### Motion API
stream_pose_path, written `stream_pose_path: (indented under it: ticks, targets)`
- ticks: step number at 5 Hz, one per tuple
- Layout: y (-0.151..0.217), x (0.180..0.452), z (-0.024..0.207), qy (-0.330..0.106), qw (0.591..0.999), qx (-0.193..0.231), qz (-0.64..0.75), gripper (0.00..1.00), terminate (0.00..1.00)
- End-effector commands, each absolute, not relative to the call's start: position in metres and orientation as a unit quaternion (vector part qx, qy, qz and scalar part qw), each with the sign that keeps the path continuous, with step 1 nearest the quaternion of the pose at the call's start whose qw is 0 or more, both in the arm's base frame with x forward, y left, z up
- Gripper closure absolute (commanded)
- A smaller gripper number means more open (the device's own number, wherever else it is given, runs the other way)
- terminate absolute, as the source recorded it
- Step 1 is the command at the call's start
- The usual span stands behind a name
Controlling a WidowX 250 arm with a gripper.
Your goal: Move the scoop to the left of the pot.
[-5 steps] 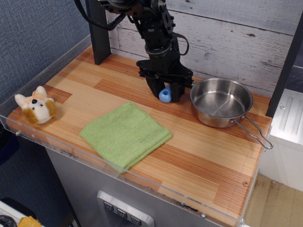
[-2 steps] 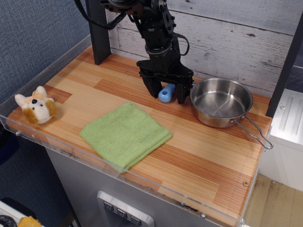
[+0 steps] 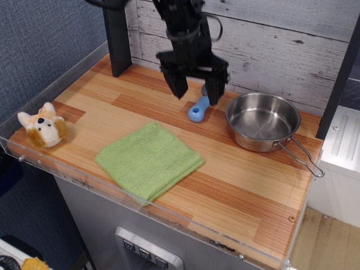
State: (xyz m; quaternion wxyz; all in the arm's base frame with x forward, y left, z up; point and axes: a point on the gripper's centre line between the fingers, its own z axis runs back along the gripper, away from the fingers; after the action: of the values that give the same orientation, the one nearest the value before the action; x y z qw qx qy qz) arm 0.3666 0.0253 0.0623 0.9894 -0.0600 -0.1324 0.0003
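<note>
The scoop lies on the wooden table just left of the pot. Its light-blue handle points toward the front and its grey bowl at the back is mostly hidden behind a finger. The pot is a shallow shiny steel pan with a wire handle pointing to the front right. My gripper is open and empty. It hangs above the scoop with its two black fingers spread to either side, clear of the handle.
A green cloth lies in the middle front. A small plush animal head sits at the left edge. A dark post stands at the back left. A clear plastic rim runs along the table's front and left edges.
My gripper was shut around the scoop handle low on the table, then opened and let it go. It has now risen above the scoop, which stays left of the pot.
</note>
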Motion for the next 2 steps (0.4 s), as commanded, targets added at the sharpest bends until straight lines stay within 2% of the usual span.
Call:
stream_pose_path:
  ticks: [1, 2]
  targets:
    - [0.022, 0.338, 0.125, -0.192, 0.979, -0.066, 0.003, 0.00, 0.00]
    - [0.031, 0.318, 0.150, -0.210, 0.976, -0.055, 0.008, 0.00, 0.00]
